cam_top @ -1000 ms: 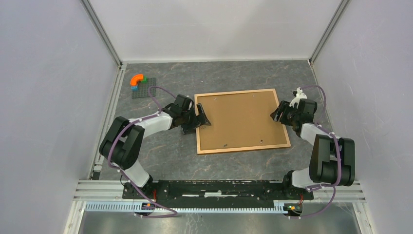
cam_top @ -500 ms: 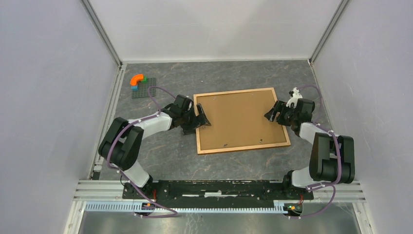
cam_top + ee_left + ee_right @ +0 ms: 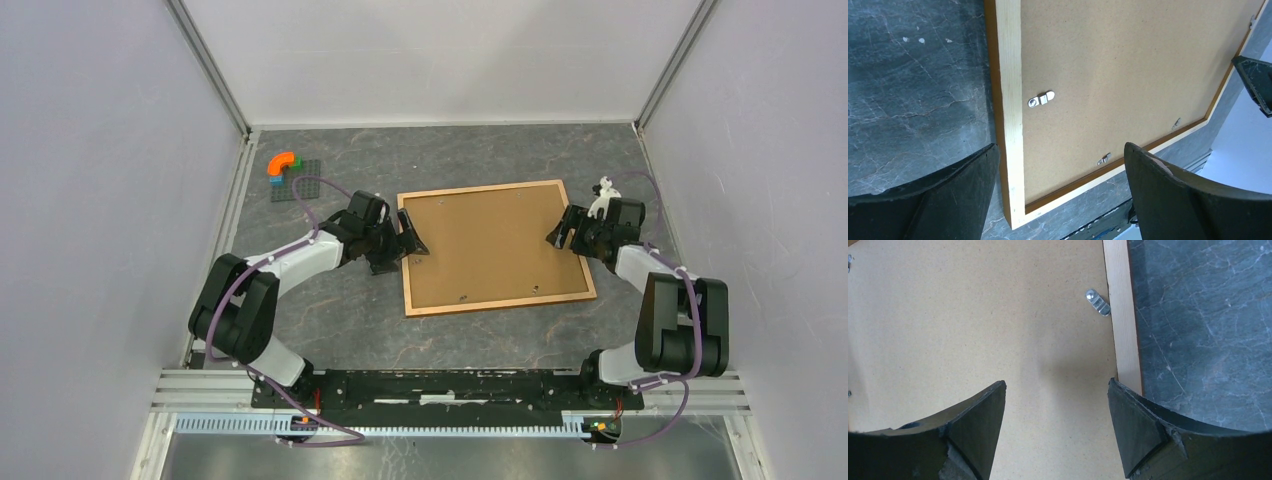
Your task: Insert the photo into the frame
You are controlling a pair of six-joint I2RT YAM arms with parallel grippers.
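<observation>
The frame (image 3: 500, 303) lies face down in the middle of the table, with a brown backing board (image 3: 490, 245) set inside its light wooden moulding (image 3: 1010, 100). Small metal turn clips (image 3: 1041, 99) sit along the moulding. My left gripper (image 3: 408, 243) is open, its fingers straddling the frame's left edge (image 3: 1061, 146). My right gripper (image 3: 562, 232) is open over the board, just inside the right moulding (image 3: 1120, 315), with nothing between its fingers (image 3: 1056, 382). A clip (image 3: 1097, 302) lies just ahead of it. The photo is out of view.
A grey studded baseplate (image 3: 298, 182) with an orange arch brick (image 3: 283, 165) sits at the far left of the table. White walls close in the table on three sides, and a metal rail (image 3: 450, 385) runs along the near edge.
The right gripper's jaws have spread wider and it has shifted slightly left over the frame's right edge. The left arm has shifted a little; its gripper stays open.
</observation>
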